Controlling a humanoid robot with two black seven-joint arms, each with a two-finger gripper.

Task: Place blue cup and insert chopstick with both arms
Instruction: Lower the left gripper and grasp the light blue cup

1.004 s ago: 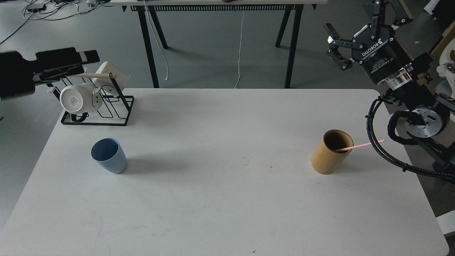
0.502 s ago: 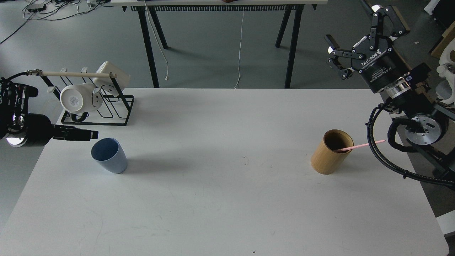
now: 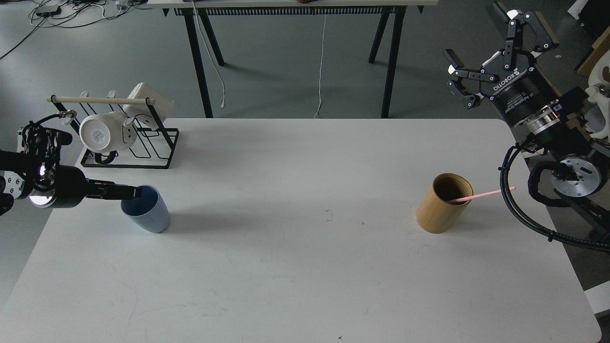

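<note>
Your small light-blue plastic cup (image 3: 146, 208) is standing upright near the white table's (image 3: 305, 267) left edge, with the left gripper (image 3: 133, 192) reaching in from above at a tilt, touching its rim; I cannot tell whether those fingers are parted, while the right gripper (image 3: 481, 57) is hanging spread open, well apart

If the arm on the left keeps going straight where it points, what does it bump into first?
Most likely the small light-blue plastic cup: the left gripper points right at its rim, fingertips at its near edge. Whether they already touch is unclear.
</note>
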